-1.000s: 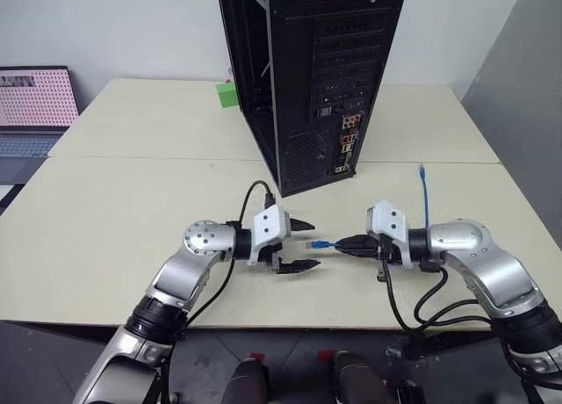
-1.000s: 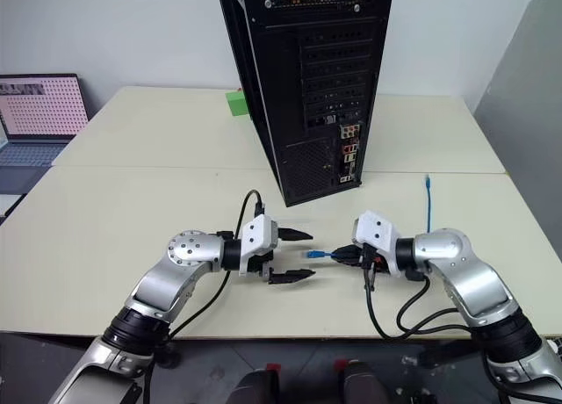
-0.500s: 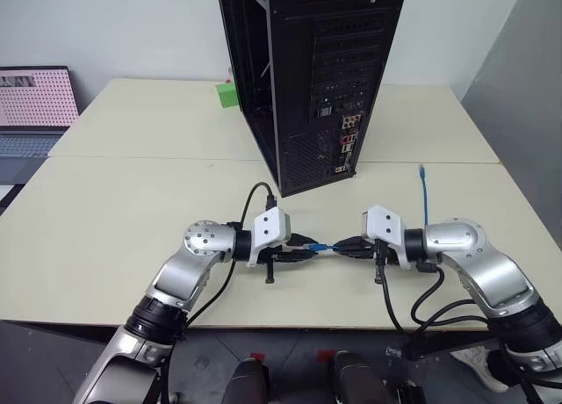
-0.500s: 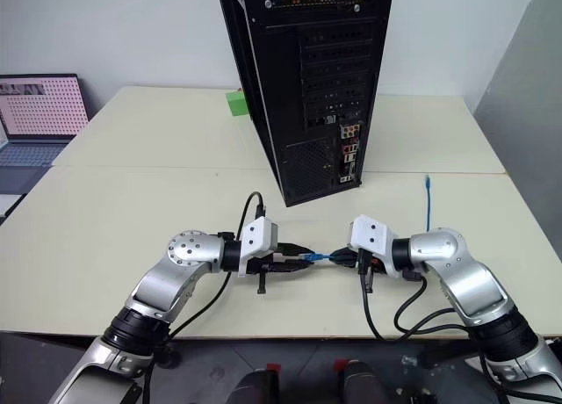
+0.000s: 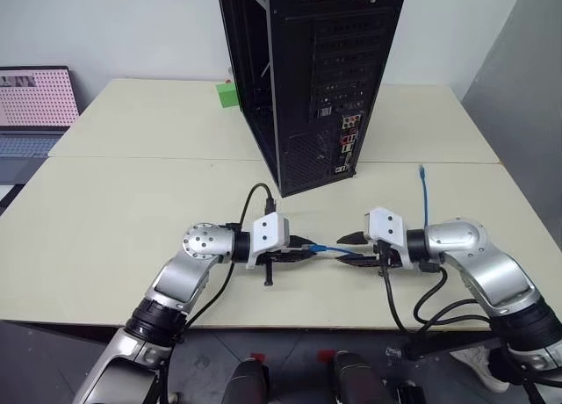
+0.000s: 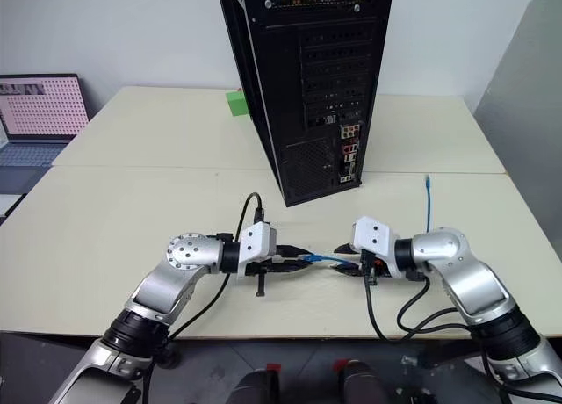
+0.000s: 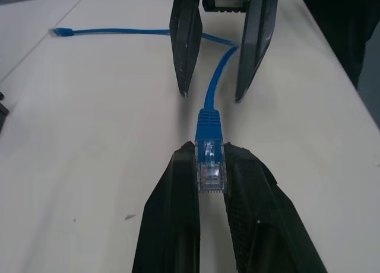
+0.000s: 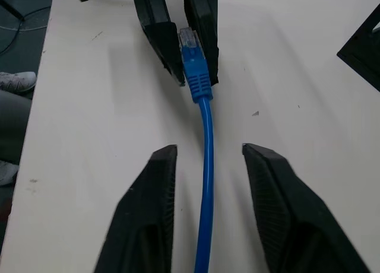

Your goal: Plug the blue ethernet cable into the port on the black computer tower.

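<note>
Even, bright overhead light; soft shadows on the tabletop (image 5: 132, 211); head views sharp, wrist views slightly soft near the fingers (image 7: 178, 225).

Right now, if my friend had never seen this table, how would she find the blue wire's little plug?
Start at the black computer tower standing on the table. In front of it the two arms face each other; look at the left gripper, whose black fingers pinch the plug. It is the clear-blue tip there; the blue ethernet cable runs from it between the right gripper's open fingers.

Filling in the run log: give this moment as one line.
left gripper: shut on blue ethernet cable plug | right gripper: open, cord between fingers | black computer tower port: not yet plugged
</note>
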Controlling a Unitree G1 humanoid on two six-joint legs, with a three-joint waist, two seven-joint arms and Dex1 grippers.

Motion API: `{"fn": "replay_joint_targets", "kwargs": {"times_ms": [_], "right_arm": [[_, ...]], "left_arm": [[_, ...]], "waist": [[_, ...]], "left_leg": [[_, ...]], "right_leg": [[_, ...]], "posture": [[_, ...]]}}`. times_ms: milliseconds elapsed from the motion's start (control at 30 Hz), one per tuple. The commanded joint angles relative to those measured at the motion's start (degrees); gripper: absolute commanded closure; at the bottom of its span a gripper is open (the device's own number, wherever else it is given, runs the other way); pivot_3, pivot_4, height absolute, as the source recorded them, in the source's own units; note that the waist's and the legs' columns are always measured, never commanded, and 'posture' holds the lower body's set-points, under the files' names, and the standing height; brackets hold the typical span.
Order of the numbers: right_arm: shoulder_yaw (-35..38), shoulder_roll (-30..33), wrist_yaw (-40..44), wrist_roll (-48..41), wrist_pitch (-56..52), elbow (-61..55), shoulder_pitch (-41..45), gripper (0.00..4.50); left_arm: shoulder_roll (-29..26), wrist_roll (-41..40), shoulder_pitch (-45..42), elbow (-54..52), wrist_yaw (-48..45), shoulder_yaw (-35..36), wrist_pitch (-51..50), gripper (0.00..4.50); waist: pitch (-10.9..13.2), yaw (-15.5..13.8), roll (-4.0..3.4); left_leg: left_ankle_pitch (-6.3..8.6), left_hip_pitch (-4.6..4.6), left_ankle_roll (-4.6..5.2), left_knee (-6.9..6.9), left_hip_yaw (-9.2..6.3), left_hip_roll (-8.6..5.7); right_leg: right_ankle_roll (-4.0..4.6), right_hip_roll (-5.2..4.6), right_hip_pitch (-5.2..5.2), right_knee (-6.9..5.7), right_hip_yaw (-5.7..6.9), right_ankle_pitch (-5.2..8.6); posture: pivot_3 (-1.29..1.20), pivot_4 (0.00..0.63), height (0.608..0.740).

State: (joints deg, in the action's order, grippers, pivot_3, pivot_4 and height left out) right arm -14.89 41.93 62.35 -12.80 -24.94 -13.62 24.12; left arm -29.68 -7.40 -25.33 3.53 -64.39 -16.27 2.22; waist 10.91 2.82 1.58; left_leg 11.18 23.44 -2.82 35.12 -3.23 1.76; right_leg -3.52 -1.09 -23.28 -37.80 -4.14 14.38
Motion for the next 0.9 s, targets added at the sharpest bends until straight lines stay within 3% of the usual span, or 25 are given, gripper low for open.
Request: {"fn": "replay_joint_targets", "kwargs": {"times_ms": [33,133,400,533,900], "right_arm": [[4.94,0.98,0.04,-4.14,-4.03,-1.61,-0.67,1.7],[8.19,0.0,-0.65,-9.69,-9.95,-3.44,-2.38,1.04],[13.05,-4.55,-5.65,-20.59,-21.92,-6.78,-2.69,1.01],[13.13,-6.38,-7.8,-22.46,-23.61,-6.65,-1.59,1.01],[12.28,-9.74,-10.15,-27.97,-28.33,-7.44,0.55,1.01]], "left_arm": [[-0.36,3.16,-0.4,2.47,2.06,1.19,11.85,4.2],[0.05,7.23,-1.58,5.97,7.02,2.4,25.09,4.2],[-1.88,15.34,-3.51,15.65,15.53,2.16,58.81,4.2],[-1.41,20.34,-4.74,18.44,21.39,3.38,65.12,4.2],[-2.6,27.31,-6.21,19.91,29.97,2.97,67.52,4.2]], "waist": [[0.0,-0.05,0.0],[0.0,-0.23,0.0],[-0.01,-0.66,-0.01],[-0.01,-1.05,-0.01],[-0.01,-0.99,-0.01]], "left_leg": [[0.0,0.0,0.0,0.0,0.0,0.0],[0.0,0.0,0.0,0.0,0.0,0.0],[0.0,0.0,0.0,0.0,0.01,0.01],[0.0,0.01,0.0,0.01,0.02,0.0],[0.0,0.01,0.0,0.02,0.01,0.0]], "right_leg": [[0.0,0.0,0.0,0.0,0.0,0.0],[0.01,-0.01,0.0,0.0,-0.01,-0.01],[0.0,-0.01,0.0,0.0,-0.02,-0.02],[-0.02,-0.02,0.0,0.0,-0.02,-0.03],[-0.03,-0.01,0.0,-0.06,0.01,-0.03]], "posture": [[0.0,0.15,0.74],[0.0,0.15,0.74],[0.0,0.15,0.74],[0.0,0.15,0.74],[0.0,0.15,0.74]]}}
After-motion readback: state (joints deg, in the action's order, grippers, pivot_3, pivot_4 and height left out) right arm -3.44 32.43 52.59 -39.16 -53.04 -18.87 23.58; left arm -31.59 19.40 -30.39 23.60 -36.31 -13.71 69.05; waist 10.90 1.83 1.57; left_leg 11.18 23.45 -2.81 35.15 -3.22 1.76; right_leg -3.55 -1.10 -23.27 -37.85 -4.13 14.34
